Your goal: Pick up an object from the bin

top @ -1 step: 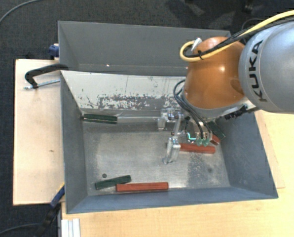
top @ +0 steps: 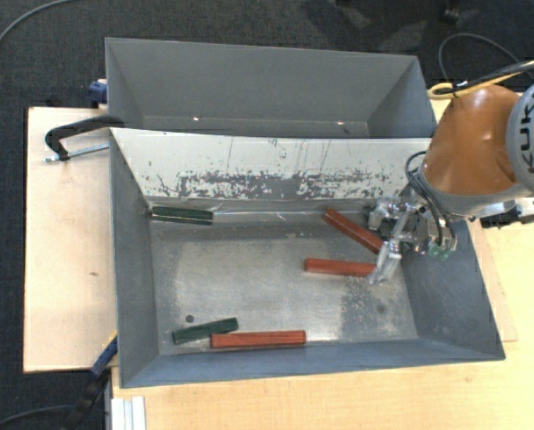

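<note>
**Claw at the end of a red bar lying crosswise**

The claw (top: 383,269) hangs low at about 3 o'clock on the floor of the grey metal bin (top: 446,322), under the arm's orange cover (top: 475,146). Whether it is released or clenched I cannot tell; its tip is a pale blur against the floor, and nothing can be seen gripped in it.

The nearest thing is a short, flat red-brown bar (top: 337,266). It lies on the floor toward 9 o'clock from the claw, and its near end is touching the claw's tip or just beside it. Its long axis runs almost 9 to 3, so the bar points straight at the claw, not across it. In my judgement a grasp from here would meet the bar end-on, so the claw needs to move along it toward 9 o'clock.

A second red-brown bar (top: 352,228) lies slanted just at 11 o'clock from the claw. Well apart, a dark green stick (top: 182,214) rests at 10 o'clock on the floor. Another green stick (top: 204,331) and a long red-brown bar (top: 258,339) lie at 7 o'clock.
</note>
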Robot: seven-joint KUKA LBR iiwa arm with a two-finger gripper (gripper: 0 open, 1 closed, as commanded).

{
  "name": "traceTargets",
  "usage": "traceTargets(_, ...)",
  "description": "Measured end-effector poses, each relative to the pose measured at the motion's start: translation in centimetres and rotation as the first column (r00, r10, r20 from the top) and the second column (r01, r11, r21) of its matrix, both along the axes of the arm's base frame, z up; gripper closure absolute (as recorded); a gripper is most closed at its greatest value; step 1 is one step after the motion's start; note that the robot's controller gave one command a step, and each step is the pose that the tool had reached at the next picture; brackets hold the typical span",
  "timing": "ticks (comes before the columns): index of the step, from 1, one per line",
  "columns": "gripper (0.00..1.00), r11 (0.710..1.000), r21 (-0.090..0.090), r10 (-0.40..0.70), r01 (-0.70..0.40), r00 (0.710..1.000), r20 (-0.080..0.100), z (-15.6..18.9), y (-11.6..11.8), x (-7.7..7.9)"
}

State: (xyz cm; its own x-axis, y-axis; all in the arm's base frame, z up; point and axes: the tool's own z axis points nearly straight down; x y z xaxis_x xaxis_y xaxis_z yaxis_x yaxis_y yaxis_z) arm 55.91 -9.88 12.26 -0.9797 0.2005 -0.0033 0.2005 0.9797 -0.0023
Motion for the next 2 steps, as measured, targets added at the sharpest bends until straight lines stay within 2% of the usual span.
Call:
traceTargets(1,0.00,1.000,0.004,0.024,-0.024,1.000,0.004,-5.35,5.32,4.10)
traceTargets(2,1.00,1.000,0.003,0.019,-0.019,1.000,0.017,-4.47,5.03,4.46)
